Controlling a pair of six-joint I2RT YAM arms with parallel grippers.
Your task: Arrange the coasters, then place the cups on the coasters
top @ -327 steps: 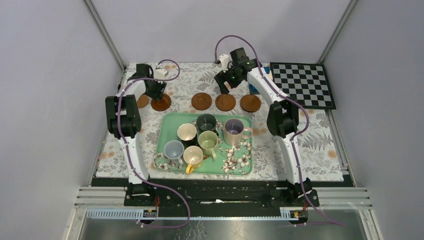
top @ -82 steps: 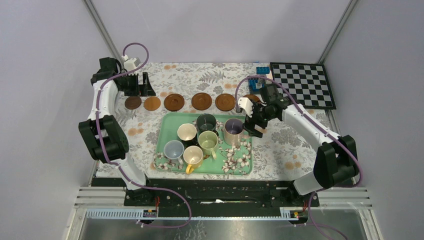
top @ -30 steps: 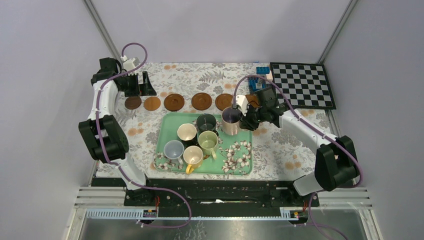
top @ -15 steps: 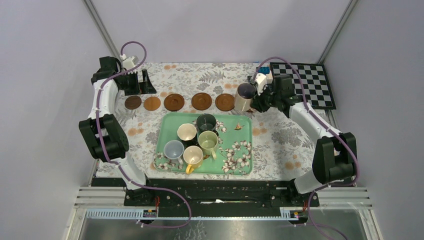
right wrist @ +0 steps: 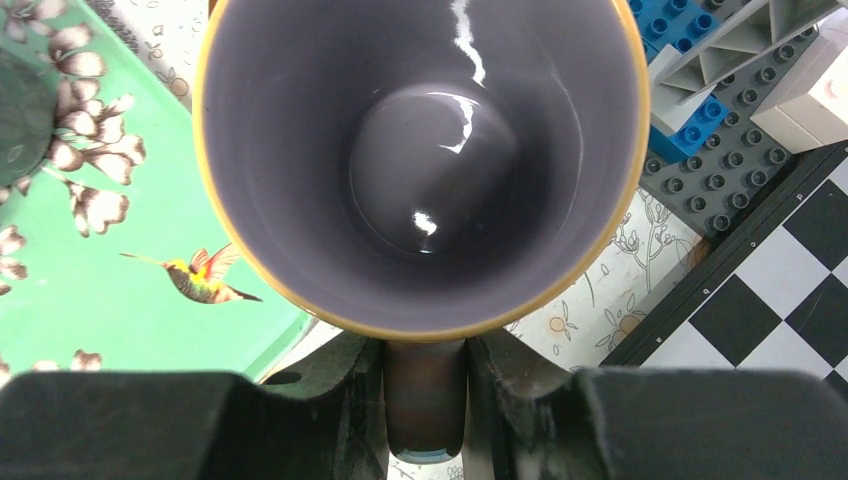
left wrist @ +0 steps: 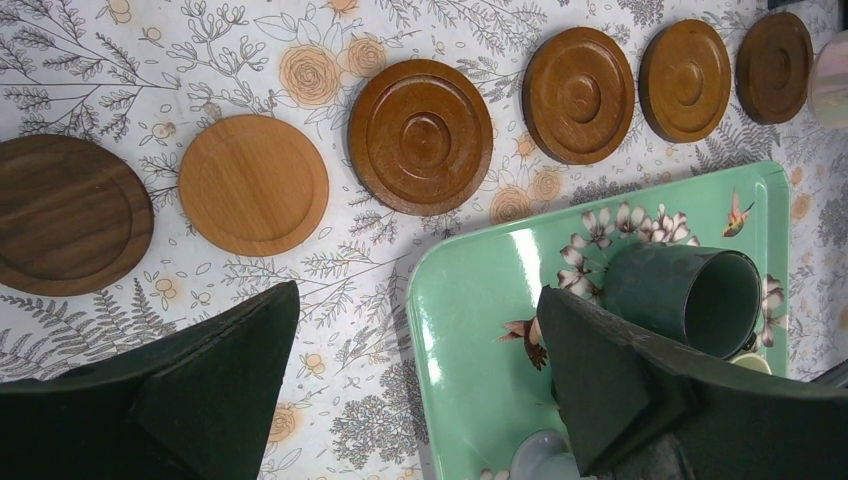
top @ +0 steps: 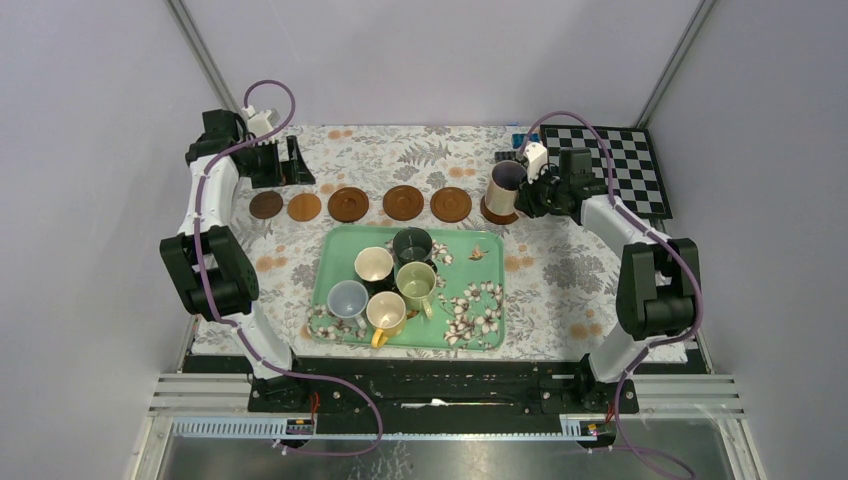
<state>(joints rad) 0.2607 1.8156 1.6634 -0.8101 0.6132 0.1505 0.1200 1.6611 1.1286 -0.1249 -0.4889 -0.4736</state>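
- Gripping the beige cup (top: 505, 188) by its handle, the right gripper (right wrist: 425, 400) has its fingers nearly closed, pinching the handle from both sides.
- The cup is now over the end coaster (top: 497, 215), at 1 o'clock from the tray (top: 470, 275). 1 second ago it was just lifted at the tray's 2 o'clock corner, and shortly before that it stood on the tray.
- That corner of the tray is now bare. 5 cups (top: 416, 283) remain bunched in the tray's 9 o'clock half.
- By my judgement the coasters (top: 403, 203) are arranged, 6 in a row along the tray's 12 o'clock side. The 1st of 6 placements is nearly done, with only the lowering and release left.
- The left gripper (left wrist: 417, 330) has barely moved in that time. It is spread fully wide and holds nothing, hanging near the row's 9 o'clock end.
- Only the right wrist view shows the grip itself. It shows the handle between the fingers, the purple inside, and the blocks (right wrist: 680, 140) and chessboard (right wrist: 790, 290) at 3 o'clock of the cup. It hides the coaster entirely.
- The left wrist view shows all 6 coasters plainly. There the end coaster looks mostly uncovered, with the cup at its far edge, so the cup is not seated yet. The top view cannot settle this.
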